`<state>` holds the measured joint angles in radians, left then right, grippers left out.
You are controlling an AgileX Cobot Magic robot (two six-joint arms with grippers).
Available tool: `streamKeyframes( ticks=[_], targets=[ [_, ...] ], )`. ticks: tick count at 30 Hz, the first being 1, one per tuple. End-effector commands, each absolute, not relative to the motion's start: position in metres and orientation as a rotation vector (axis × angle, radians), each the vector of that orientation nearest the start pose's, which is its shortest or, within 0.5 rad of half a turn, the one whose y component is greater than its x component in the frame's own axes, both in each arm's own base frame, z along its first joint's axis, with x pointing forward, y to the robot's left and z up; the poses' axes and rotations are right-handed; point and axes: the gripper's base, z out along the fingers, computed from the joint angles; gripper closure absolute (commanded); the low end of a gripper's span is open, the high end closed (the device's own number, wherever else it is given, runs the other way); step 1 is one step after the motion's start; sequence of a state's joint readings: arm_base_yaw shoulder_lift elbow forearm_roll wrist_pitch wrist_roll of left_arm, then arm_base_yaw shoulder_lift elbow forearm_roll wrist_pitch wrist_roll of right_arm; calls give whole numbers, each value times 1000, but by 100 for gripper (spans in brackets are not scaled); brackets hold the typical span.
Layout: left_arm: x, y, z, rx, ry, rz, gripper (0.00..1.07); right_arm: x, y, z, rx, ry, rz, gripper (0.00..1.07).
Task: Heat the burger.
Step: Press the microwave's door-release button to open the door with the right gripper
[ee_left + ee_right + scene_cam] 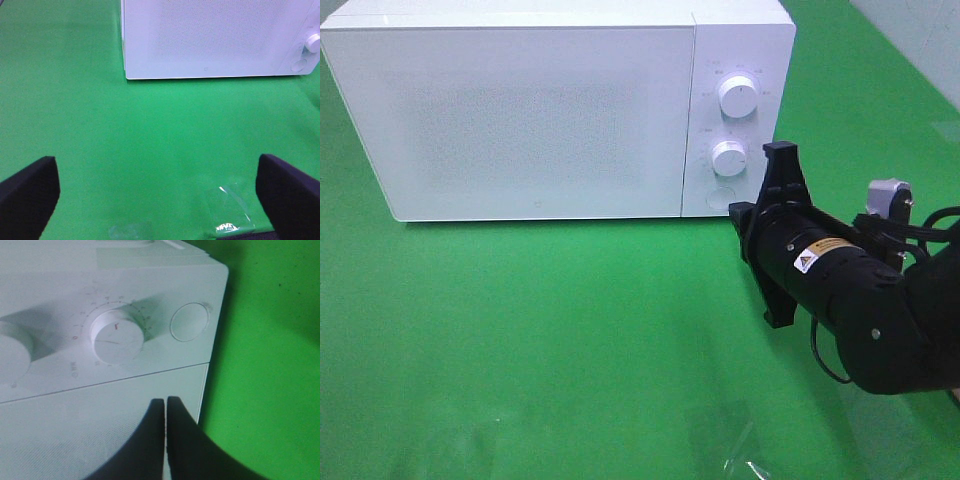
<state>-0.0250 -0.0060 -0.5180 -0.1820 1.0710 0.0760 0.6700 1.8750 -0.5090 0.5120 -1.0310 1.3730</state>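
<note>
The burger is out of view. The white microwave (520, 110) stands at the back of the green cloth with its door shut. My right gripper (744, 214) is shut with nothing in it, right in front of the microwave's lower right corner. In the right wrist view its fingertips (165, 401) meet over the door's edge, close to the timer dial (117, 336) and the round button (189, 321). My left gripper (159, 200) is open and empty above the bare cloth, facing the microwave (210, 40) from a distance. It does not show in the exterior high view.
On the control panel an upper dial (737, 96) sits above the lower dial (728, 157) and the round button (722, 195). A clear, shiny patch of film (740, 450) lies on the cloth near the front edge, also in the left wrist view as film (232, 210).
</note>
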Motion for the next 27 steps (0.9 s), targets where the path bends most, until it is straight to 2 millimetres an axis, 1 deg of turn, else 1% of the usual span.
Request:
streamKeyframes(
  ticks=[1,2,3,4,5,6,8,13,15,18,19,21,22,24,27],
  targets=[
    [-10,-14,282,113,2017,-193,4,265,153,117,1258,1646,1157,107],
    [-10,-14,282,113,2017,-193,4,265,153,117,1258,1646,1157,107],
    [-10,-14,282,113,2017,-193,4,272,152,116,1270,1650,1149,107],
    [-10,-14,282,113,2017,-193,4,272,152,116,1270,1650,1149,107],
    [-10,-14,282,113,2017,-193,4,278,152,113,1278,1658,1141,107],
    [-10,-14,282,113,2017,-193,4,278,152,113,1278,1658,1141,107],
    [-10,-14,282,113,2017,-193,4,285,152,109,1296,1678,1127,107],
    [-10,-14,282,113,2017,-193,4,292,156,104,1307,1685,1125,107],
    [-10,-14,282,113,2017,-193,4,299,161,97,1312,1688,1120,107],
    [-10,-14,282,113,2017,-193,4,300,161,95,1314,1692,1116,107],
    [-10,-14,282,113,2017,-193,4,306,160,93,1323,1684,1110,107],
    [-10,-14,282,113,2017,-193,4,309,162,90,1325,1684,1110,107],
    [-10,-14,282,113,2017,-193,4,309,162,90,1325,1684,1110,107],
    [-10,-14,282,113,2017,-193,4,319,159,89,1339,1665,1104,107],
    [-10,-14,282,113,2017,-193,4,321,159,89,1344,1665,1102,107]
  ],
)
